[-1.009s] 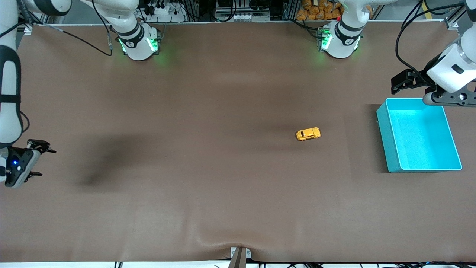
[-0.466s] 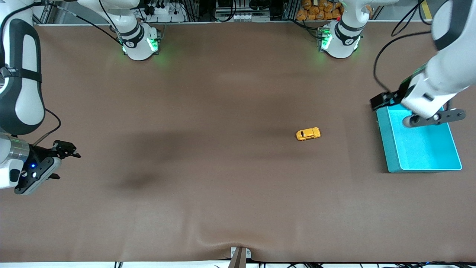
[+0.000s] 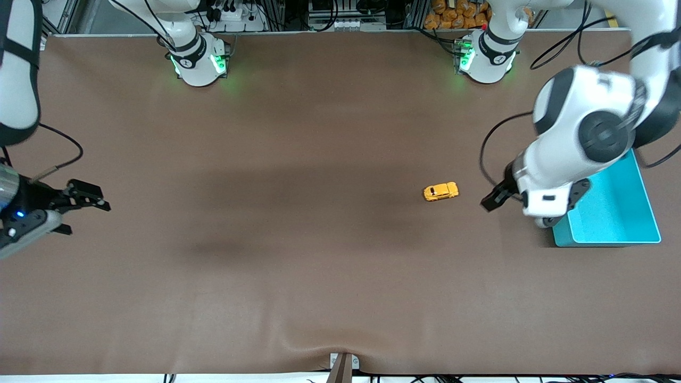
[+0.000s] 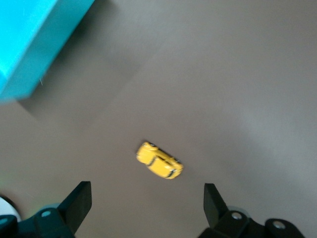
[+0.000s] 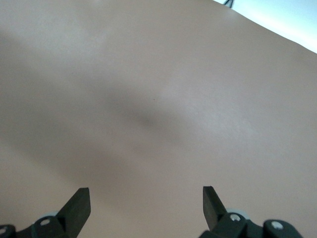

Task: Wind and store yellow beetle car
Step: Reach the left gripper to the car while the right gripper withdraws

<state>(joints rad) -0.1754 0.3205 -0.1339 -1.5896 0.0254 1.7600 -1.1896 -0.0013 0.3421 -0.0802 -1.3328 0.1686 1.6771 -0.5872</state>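
Car on the brown counter, upright on its wheels, untouched, near the bin and apart from it, toward the left arm's end. Turquoise bin open-topped, partly covered by the left arm in the front view.

Left gripper up in the air over the counter between car and bin, just beside the car, jaws wide apart and holding nothing. In the left wrist view, car framed between the two fingertips, a corner of the bin at the edge.

Right gripper well apart from the car, over bare counter at the right arm's end, jaws wide apart, nothing held. Right wrist view filled mostly with counter past the fingertips.
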